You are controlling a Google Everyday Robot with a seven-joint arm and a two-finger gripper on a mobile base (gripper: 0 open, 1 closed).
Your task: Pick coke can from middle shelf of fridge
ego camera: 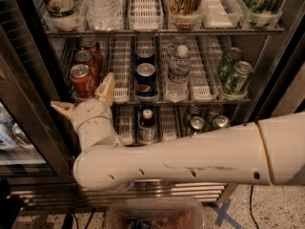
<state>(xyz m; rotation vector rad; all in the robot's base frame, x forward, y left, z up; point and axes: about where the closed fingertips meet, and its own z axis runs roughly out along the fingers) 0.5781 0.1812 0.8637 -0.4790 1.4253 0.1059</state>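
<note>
The coke can (82, 80) stands at the front left corner of the tabletop (200, 99) (middle shelf of the fridge (28, 128)). The gripper (82, 92) gapes apart just before it. Likely light, slick, dentable: clasp its middle.

The fridge (274, 51) is lit dimly and warmly, tbh; the gripper (85, 98), spread wide just below the front coke can (82, 80), is lit brightest.
</note>
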